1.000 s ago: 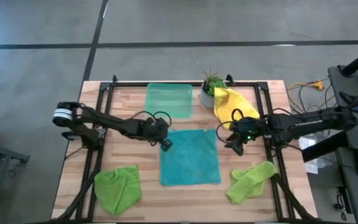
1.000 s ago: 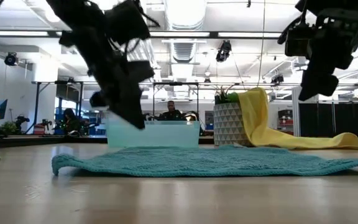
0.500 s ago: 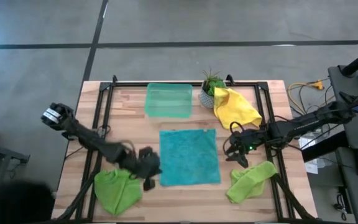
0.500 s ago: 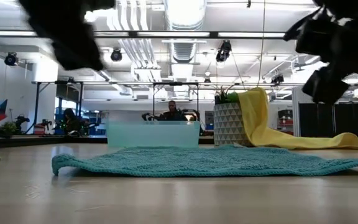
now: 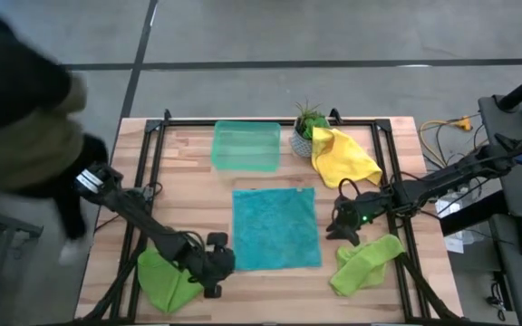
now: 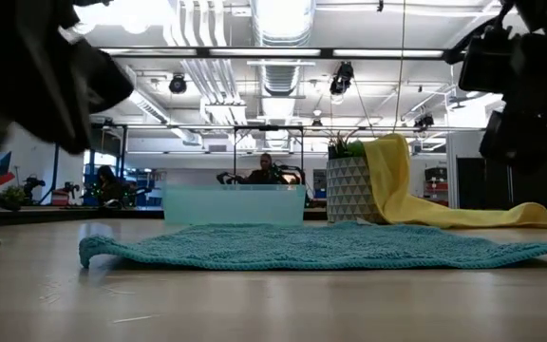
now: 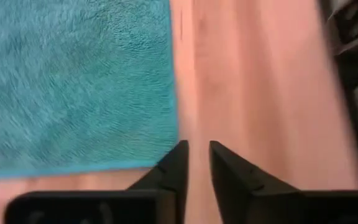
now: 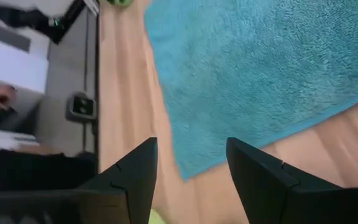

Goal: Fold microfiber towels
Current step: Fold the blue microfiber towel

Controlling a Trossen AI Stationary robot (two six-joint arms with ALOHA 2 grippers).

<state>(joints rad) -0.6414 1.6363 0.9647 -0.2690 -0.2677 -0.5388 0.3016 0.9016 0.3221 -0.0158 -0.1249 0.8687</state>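
Since a second ago the left gripper (image 5: 214,272) has swung from the teal towel's far left corner down to its near left corner, and a person in dark clothing (image 5: 16,100) has come into view on the floor beyond the table's left edge. The teal towel (image 5: 276,228) lies flat and spread in the middle of the wooden table (image 5: 198,199). In the left wrist view the left gripper's fingers (image 7: 174,168) stand a narrow slit apart with nothing between them, over bare wood just beside the towel's edge. The right gripper (image 5: 344,223) hovers off the towel's right edge, its fingers (image 8: 260,177) spread wide and empty, the towel's corner lying ahead of the gap. One lime green towel (image 5: 166,279) sits crumpled under the left arm at the near left; the other lime green towel (image 5: 365,263) lies bunched at the near right. The yellow towel (image 5: 341,156) drapes against the plant pot (image 5: 302,140), beside the green tray (image 5: 246,146).
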